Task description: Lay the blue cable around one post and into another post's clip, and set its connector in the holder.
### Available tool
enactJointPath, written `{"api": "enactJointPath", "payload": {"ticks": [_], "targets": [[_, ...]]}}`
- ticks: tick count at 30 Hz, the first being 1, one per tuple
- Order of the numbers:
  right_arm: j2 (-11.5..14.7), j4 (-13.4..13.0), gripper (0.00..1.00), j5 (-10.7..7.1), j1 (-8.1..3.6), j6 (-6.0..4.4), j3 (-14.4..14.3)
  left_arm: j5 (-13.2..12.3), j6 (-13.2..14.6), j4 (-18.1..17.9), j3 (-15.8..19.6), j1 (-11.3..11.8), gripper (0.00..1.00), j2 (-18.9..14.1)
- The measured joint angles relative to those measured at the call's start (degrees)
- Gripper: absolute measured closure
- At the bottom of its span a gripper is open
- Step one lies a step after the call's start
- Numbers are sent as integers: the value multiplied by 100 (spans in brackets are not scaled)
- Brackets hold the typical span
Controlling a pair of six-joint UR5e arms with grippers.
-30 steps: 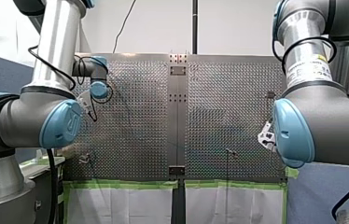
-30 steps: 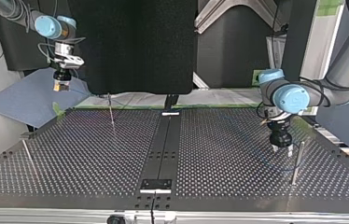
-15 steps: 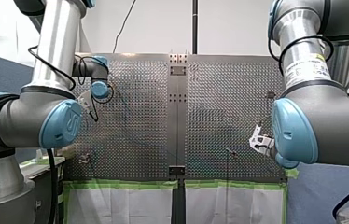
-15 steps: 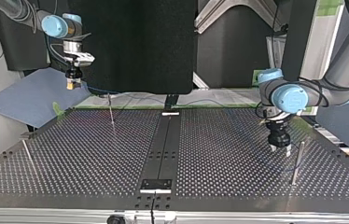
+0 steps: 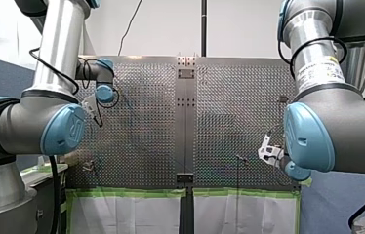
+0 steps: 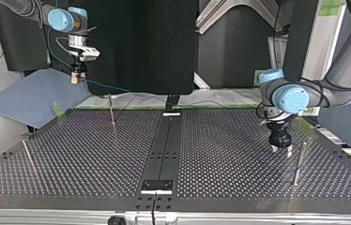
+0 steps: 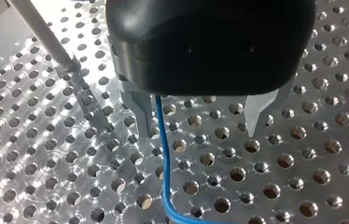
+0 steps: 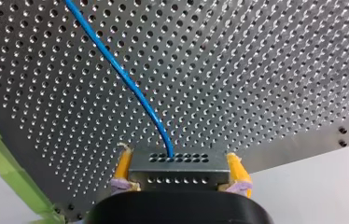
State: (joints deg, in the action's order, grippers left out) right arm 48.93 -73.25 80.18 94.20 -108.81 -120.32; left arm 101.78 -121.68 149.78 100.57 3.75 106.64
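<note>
Silver perforated metal table (image 6: 94,154) lay under both our arms. Our left gripper (image 7: 200,119), black with metal fingers, hung low over it with the fingers apart. The thin blue cable (image 7: 163,154) ran down between them, close beside one finger, and neither gripped it. Our right gripper (image 8: 177,161) hung high at the top view's left, its yellow pads clamped on the small holed metal connector (image 8: 177,173), with the cable leaving its face. A white label (image 5: 323,68) on our right arm was too small to read.
</note>
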Motion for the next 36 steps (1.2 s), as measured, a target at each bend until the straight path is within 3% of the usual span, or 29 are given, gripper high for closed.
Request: {"api": "enactJointPath", "payload": {"ticks": [7,17,22,30,36], "targets": [[-298,-123,100,36,-69,-27,-1,12,-5,0,0,-6,0,0],[-841,-587,100,-12,-168,-257,26,-4,-459,-24,3,86,0,0],[-912,-582,100,-21,-196,-273,29,30,-655,-23,15,112,0,0],[-920,-552,100,-20,-201,-267,29,145,-840,-323,365,140,0,1],[-922,-551,100,-46,-181,-266,30,264,-794,-627,549,127,0,9]]}}
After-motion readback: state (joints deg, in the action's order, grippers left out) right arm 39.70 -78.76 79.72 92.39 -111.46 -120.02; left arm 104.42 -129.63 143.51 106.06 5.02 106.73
